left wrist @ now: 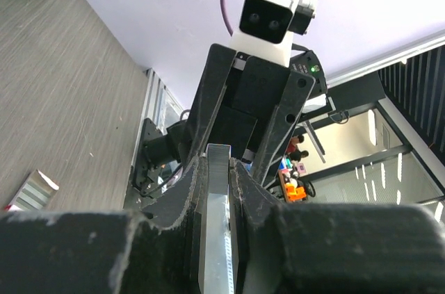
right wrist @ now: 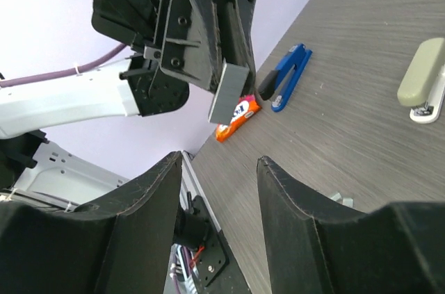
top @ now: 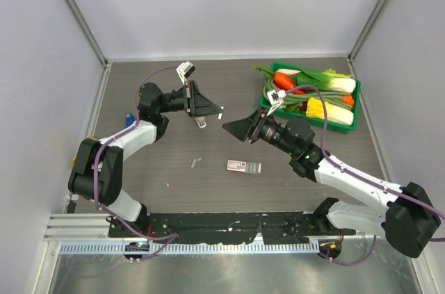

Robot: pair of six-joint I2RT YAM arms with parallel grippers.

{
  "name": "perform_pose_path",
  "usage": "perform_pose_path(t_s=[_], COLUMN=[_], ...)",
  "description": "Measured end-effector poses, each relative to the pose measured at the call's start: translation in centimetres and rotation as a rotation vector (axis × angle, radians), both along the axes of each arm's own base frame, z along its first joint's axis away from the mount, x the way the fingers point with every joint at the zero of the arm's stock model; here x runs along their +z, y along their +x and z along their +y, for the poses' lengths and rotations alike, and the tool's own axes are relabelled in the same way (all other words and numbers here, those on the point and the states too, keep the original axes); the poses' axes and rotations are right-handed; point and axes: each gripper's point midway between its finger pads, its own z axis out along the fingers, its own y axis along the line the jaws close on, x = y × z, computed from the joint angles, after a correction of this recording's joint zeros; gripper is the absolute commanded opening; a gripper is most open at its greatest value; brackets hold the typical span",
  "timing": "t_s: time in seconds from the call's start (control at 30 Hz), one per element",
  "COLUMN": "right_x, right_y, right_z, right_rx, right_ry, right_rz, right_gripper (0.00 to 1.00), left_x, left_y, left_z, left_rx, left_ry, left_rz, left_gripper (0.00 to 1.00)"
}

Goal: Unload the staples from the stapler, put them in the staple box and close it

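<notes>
Staples [left wrist: 217, 238], perhaps, in left gripper [left wrist: 221, 166]

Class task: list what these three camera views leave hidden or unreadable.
1. Grey strip in the left gripper: left wrist view, the fingers cover its sides.
2. Stapler: top view, just a pale end showing under the left gripper.
3. Box label: top view, too small to read.

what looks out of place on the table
Short grey strips of staples lie loose on the table, left of the pink-and-white box and apart from it. Nothing else looks spilled or damaged.
</notes>
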Motion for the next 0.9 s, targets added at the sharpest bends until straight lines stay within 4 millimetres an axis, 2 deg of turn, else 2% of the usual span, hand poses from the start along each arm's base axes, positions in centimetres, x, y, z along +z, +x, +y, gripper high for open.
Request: perform_pose_path(t_s=[0.1,0.37,0.63,0.9], right_x=[0.5,-0.5,1.3,1.4], right_y=[0.3,1.1,1.7,2.4], right_z=[0.2,0.8,1.0,1.6], right_rx=[0.000,0.001,0.005,0.011], right_ry=[0.027,0.020,0.067,0.079], right_rz=[-0.007,0.019,-0.014,-0.007], right_gripper=[0.53,0.54,0.53,0.43], left_x=[-0.2,0.0,-0.2,-0.4], left_y=[-0.1,-0.3,-0.2,-0.2], left_z=[0.0,0.1,0.1,0.1], left_rx=[0.000,0.001,0.004,0.004], left_ry=[0.002,0.000,0.002,0.005], left_rz=[0.006,0.000,0.003,0.008], left_gripper=[0.18,0.18,0.18,0.18])
